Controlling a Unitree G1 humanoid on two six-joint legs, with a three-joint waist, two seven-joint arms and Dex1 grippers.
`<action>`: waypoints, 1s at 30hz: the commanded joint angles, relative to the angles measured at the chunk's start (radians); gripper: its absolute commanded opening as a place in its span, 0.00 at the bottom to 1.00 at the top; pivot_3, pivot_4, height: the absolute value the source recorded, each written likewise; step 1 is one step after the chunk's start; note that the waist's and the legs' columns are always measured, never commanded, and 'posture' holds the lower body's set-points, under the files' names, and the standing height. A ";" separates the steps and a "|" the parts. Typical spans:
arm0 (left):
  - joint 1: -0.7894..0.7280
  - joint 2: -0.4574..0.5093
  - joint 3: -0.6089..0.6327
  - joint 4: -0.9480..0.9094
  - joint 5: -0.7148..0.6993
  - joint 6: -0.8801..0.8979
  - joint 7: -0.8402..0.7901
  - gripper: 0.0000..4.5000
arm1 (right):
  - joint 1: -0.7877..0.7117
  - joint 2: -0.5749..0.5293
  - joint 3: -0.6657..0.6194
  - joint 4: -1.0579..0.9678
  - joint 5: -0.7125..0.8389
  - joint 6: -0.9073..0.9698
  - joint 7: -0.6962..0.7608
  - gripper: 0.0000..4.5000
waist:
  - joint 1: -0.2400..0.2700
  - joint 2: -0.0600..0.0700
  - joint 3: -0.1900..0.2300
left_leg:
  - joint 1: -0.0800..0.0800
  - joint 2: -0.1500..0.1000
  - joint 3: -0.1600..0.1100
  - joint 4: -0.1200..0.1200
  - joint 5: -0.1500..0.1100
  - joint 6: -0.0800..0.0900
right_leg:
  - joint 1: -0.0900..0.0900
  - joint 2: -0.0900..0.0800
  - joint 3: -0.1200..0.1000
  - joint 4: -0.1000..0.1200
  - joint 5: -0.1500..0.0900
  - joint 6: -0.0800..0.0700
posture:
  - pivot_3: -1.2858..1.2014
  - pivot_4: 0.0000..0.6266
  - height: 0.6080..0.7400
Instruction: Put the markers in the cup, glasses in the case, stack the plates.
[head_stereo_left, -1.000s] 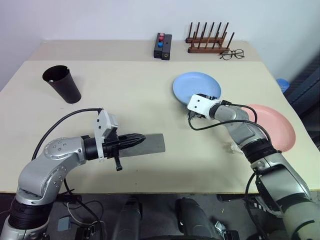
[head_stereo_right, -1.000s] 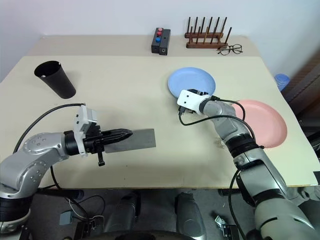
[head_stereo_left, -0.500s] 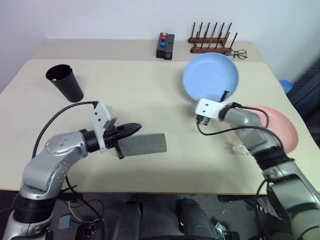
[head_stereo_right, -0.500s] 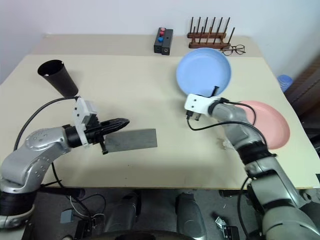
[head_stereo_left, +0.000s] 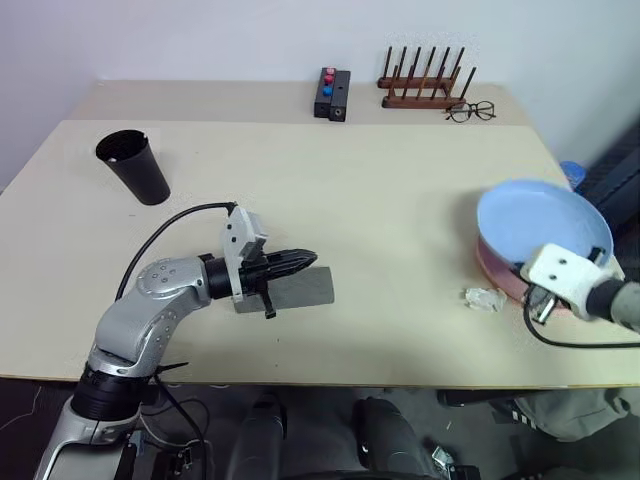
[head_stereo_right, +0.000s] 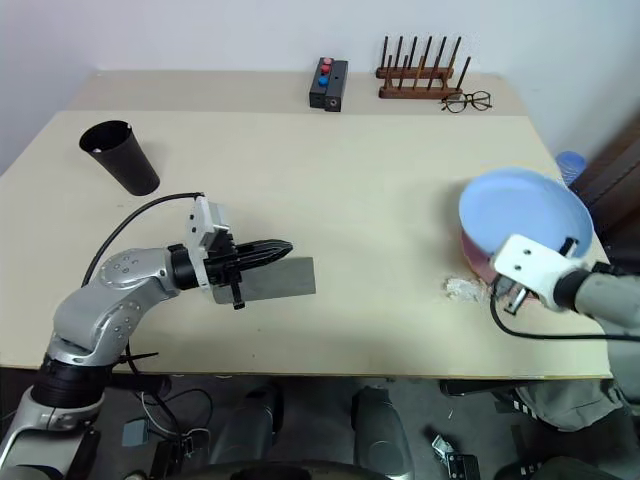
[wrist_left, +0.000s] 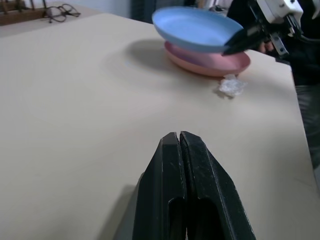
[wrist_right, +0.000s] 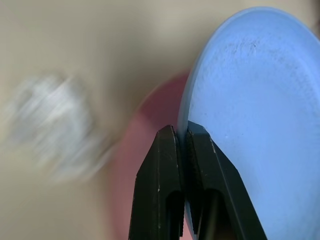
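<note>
On the beige table (head_stereo_left: 330, 190) I have the light blue plate (head_stereo_left: 545, 225) pinched by its rim in my right gripper (wrist_right: 184, 145) and held tilted over the pink plate (wrist_left: 210, 61), so I judge the stack nearly made but not yet set down. My left gripper (wrist_left: 178, 150) is clenched on nothing above the closed grey case (head_stereo_left: 300, 290). The black cup (head_stereo_left: 133, 167) stands far left; I can't see markers, so I can't tell whether they are stowed, but the glasses lie by the wooden rack, not yet in the case.

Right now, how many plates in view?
2. The light blue plate is pinched at its rim by the right gripper, held above the pink plate, which lies on the table near its right edge.
</note>
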 joint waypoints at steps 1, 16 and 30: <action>-0.012 -0.010 -0.008 0.005 0.011 -0.043 -0.021 0.00 | 0.014 -0.008 -0.039 -0.029 0.013 0.019 -0.003 0.01 | 0.003 0.000 0.000 | 0.000 0.000 0.000 0.000 0.000 0.000 | 0.000 0.000 0.000 0.000 0.000 0.000 | 0.52 0.24 1.00; 0.082 -0.001 0.033 -0.024 0.032 -0.089 -0.001 0.00 | 0.000 -0.021 -0.024 -0.107 0.226 0.101 0.157 0.66 | 0.011 0.000 0.000 | -0.001 0.000 0.000 0.001 0.000 0.000 | 0.001 0.000 0.000 0.000 0.000 0.000 | 0.52 0.24 1.00; 0.074 0.003 0.040 -0.028 0.025 -0.062 0.019 0.00 | -0.047 0.005 0.153 -0.009 0.096 0.087 0.047 0.26 | 0.008 0.000 0.000 | 0.000 0.000 0.000 0.002 0.000 0.000 | 0.002 0.000 0.000 -0.001 0.000 0.000 | 0.52 0.24 1.00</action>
